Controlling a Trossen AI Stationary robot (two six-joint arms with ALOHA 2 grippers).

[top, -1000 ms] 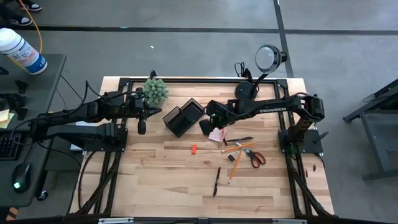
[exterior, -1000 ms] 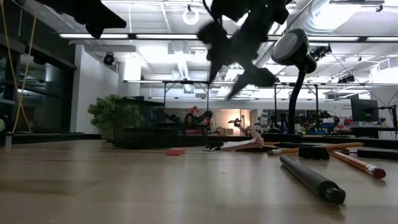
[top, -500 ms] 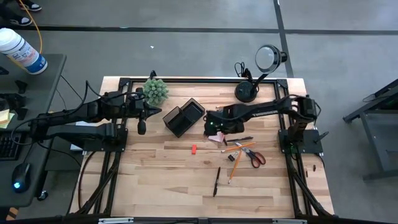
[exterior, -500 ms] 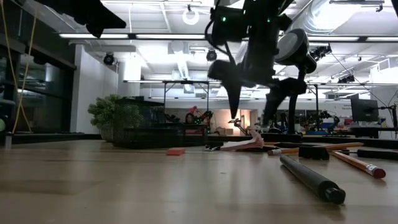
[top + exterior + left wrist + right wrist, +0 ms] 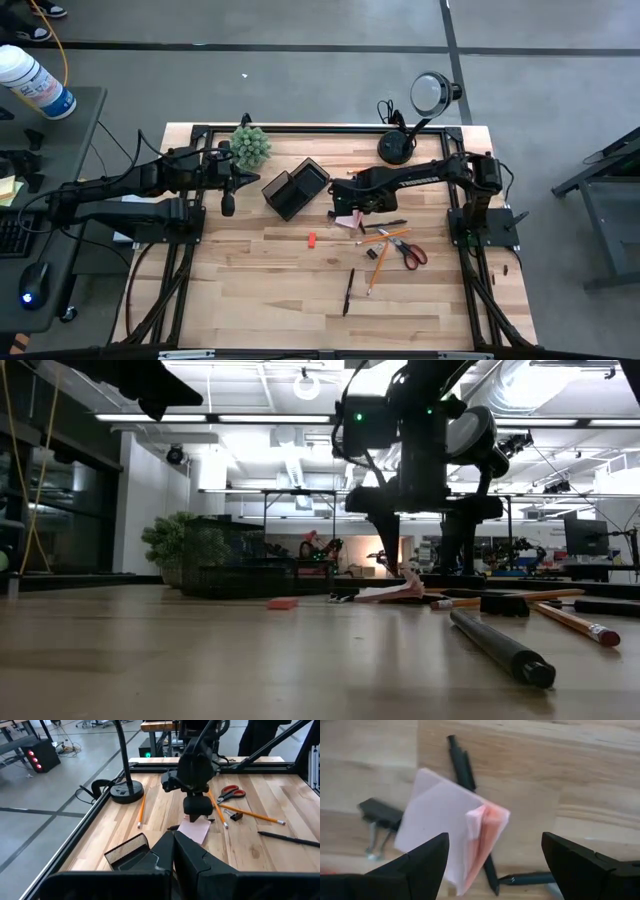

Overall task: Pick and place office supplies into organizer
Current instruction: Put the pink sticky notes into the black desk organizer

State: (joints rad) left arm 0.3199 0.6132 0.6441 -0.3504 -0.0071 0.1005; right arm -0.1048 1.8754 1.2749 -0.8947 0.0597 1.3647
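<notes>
Your right end effector [image 5: 349, 213] is lower now than a second ago: it swings from a tilted pose high above the worktop [image 5: 260, 290] to pointing straight down over the pink sticky-note pad [image 5: 347, 219]. Its arm folds in, the elbow drawing inward, away from the right edge. The fingers [image 5: 420, 862] now straddle the pad, spread wide.
</notes>
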